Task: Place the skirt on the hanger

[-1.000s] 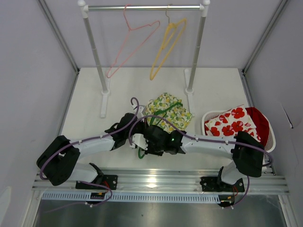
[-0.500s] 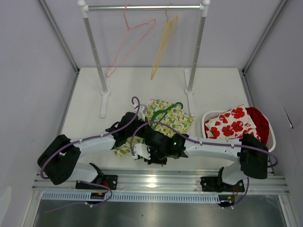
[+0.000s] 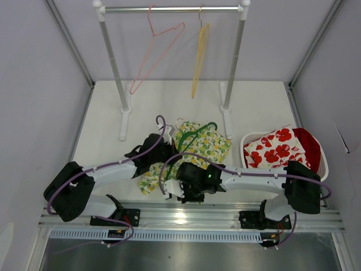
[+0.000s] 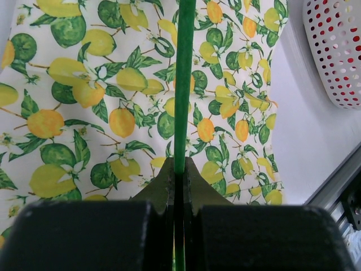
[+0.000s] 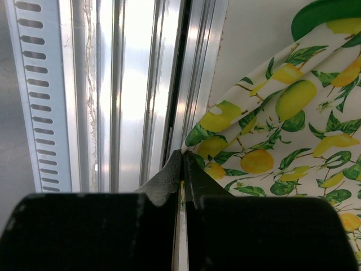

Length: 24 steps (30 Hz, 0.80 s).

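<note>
- While the white table (image 3: 152, 99) fills the floor of the booth, a metal clothes rack (image 3: 169, 9) stands across its far side.
- Near the table's front edge lies the lemon-print skirt (image 3: 206, 141), spread flat with a green hanger (image 3: 194, 132) on top of it; one corner of it is drawn out toward the near rail.
- At the right sits a white perforated basket (image 3: 322, 164) holding a red-flowered cloth (image 3: 273, 145), just beside the skirt.
- From the left, the left gripper (image 3: 164, 151) reaches the skirt; its wrist view shows the left gripper (image 4: 179, 175) clenched on the hanger's green bar (image 4: 184, 84), with the print (image 4: 101, 113) beneath.
- From the right, the right gripper (image 3: 181, 191) sits by the metal rail (image 5: 130, 84); its fingers are pinched on the skirt's edge (image 5: 293, 141).
- On the rack hang a pink hanger (image 3: 158, 53) and a yellow hanger (image 3: 198, 56), well apart from the skirt.
</note>
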Each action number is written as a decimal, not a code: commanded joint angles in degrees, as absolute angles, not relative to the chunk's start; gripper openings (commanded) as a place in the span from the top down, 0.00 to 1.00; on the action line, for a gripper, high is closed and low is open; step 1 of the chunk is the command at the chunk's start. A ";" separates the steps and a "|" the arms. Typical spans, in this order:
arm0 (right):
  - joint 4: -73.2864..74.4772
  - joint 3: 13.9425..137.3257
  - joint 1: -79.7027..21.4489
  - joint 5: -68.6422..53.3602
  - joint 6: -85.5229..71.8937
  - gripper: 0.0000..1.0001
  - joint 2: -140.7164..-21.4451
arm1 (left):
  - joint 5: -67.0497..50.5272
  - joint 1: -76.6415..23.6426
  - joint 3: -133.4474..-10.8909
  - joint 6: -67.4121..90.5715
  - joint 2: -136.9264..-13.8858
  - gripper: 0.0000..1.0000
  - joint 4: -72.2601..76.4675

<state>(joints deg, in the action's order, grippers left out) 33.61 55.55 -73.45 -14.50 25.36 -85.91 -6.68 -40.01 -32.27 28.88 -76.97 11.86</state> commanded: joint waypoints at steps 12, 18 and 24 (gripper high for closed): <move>34.10 53.35 -74.53 -14.68 26.72 0.96 -86.40 | -5.89 -38.67 -31.02 26.63 -69.79 1.00 9.93; 34.72 54.23 -74.44 -17.22 26.54 0.90 -86.22 | -4.40 -39.11 -29.88 27.51 -63.73 1.00 8.88; 36.38 57.65 -74.36 -21.08 27.33 0.92 -85.52 | -0.36 -41.22 -33.73 26.02 -56.70 1.00 3.61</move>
